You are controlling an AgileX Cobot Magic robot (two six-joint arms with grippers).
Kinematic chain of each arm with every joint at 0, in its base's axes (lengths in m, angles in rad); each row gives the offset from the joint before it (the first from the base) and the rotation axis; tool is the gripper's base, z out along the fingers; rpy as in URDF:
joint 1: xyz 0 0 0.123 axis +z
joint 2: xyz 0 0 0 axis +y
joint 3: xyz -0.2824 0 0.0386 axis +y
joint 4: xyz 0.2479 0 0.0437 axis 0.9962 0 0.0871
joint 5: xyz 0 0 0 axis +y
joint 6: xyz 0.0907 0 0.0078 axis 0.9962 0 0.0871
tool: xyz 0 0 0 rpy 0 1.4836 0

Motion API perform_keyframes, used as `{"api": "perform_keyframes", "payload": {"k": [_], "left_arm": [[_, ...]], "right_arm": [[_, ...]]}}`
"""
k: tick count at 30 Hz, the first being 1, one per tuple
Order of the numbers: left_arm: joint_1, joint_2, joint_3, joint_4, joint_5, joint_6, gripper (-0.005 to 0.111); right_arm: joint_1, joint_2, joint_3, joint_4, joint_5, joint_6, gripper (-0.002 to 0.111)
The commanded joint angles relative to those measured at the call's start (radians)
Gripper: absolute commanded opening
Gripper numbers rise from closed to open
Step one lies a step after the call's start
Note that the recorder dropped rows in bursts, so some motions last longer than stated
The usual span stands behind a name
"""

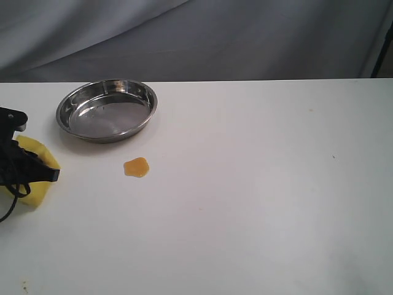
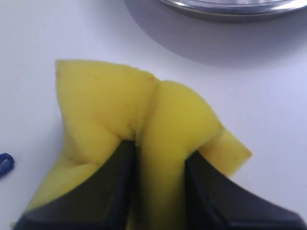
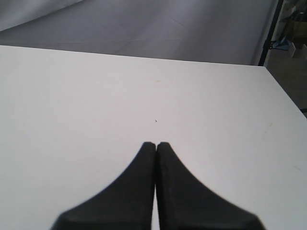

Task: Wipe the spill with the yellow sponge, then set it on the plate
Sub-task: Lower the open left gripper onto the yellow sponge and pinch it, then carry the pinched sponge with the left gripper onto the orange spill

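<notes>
The yellow sponge [image 1: 38,184] lies at the table's left edge, pinched and creased between the fingers of my left gripper [image 1: 48,174]. In the left wrist view the sponge [image 2: 120,105] bulges up around the gripper [image 2: 160,151], which is shut on it. The amber spill [image 1: 136,166] sits on the table to the right of the sponge, apart from it. Behind the spill stands the steel plate [image 1: 147,110], empty; its rim [image 2: 230,7] shows in the left wrist view. My right gripper [image 3: 156,143] is shut on nothing over bare table, out of the exterior view.
The white table [image 1: 258,196] stretches to the right of the spill. A grey cloth backdrop [image 1: 202,37] hangs behind the table's far edge. A dark stand [image 3: 268,33] is beyond the table's far corner in the right wrist view.
</notes>
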Motion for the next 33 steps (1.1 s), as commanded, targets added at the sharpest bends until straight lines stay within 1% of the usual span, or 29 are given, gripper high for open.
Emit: {"api": "perform_keyframes", "payload": {"k": [1, 5, 11, 14, 17, 18, 19, 22, 26, 30, 33], "left_arm": [[0.0, -0.021, 0.001, -0.008, 0.032, -0.006, 0.0], [0.0, -0.088, 0.001, -0.008, 0.047, -0.01, 0.0], [0.0, -0.216, 0.001, -0.016, 0.12, -0.037, 0.0], [0.0, -0.322, 0.001, -0.016, 0.197, -0.06, 0.0], [-0.006, -0.386, 0.001, -0.016, 0.276, -0.06, 0.0], [-0.029, -0.405, 0.001, -0.016, 0.323, -0.06, 0.0], [-0.042, -0.41, 0.001, -0.016, 0.337, -0.051, 0.0], [-0.171, -0.417, 0.001, -0.016, 0.365, -0.051, 0.0], [-0.277, -0.397, 0.001, -0.007, 0.365, -0.051, 0.0], [-0.35, -0.346, 0.001, -0.007, 0.389, -0.053, 0.0], [-0.365, -0.283, 0.001, -0.007, 0.358, -0.053, 0.0]], "right_arm": [[0.001, -0.004, 0.004, 0.004, -0.001, -0.002, 0.0], [0.001, -0.004, 0.004, 0.004, -0.001, -0.002, 0.0], [0.001, -0.004, 0.004, 0.004, -0.001, -0.002, 0.0], [0.001, -0.004, 0.004, 0.004, -0.001, -0.002, 0.0], [0.001, -0.004, 0.004, 0.004, -0.001, -0.002, 0.0], [0.001, -0.004, 0.004, 0.004, -0.001, -0.002, 0.0], [0.001, -0.004, 0.004, 0.004, -0.001, -0.002, 0.0], [0.001, -0.004, 0.004, 0.004, -0.001, -0.002, 0.0], [0.001, -0.004, 0.004, 0.004, -0.001, -0.002, 0.0], [0.001, -0.004, 0.004, 0.004, -0.001, -0.002, 0.0], [0.001, -0.004, 0.004, 0.004, -0.001, -0.002, 0.0]]}}
